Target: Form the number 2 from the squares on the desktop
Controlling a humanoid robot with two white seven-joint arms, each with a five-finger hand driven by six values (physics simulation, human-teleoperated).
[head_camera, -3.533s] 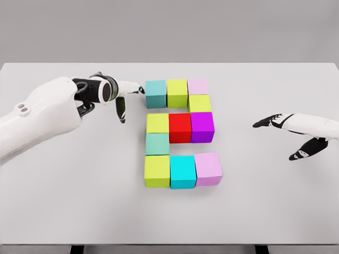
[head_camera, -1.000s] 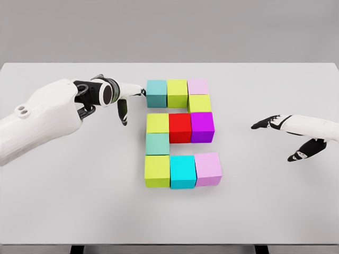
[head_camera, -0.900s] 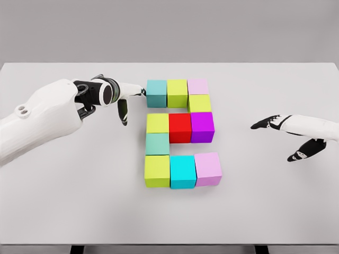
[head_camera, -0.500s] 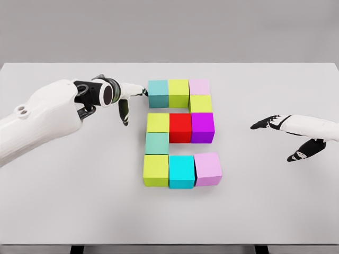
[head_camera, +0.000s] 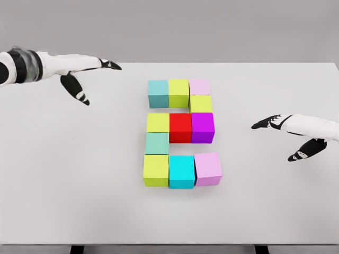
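Coloured cubes form a 2 shape at the middle of the white table. The top row is a teal cube, a lime cube and a pale pink cube, with a lime cube below the pink one. The middle row is lime, red and purple. A teal cube links down to the bottom row of lime, cyan and pink. My left hand hovers open at the far left, away from the cubes. My right hand hovers open at the right.
My left hand has pulled back from beside the top teal cube, up and to the far left. The cubes and my right hand have stayed where they were.
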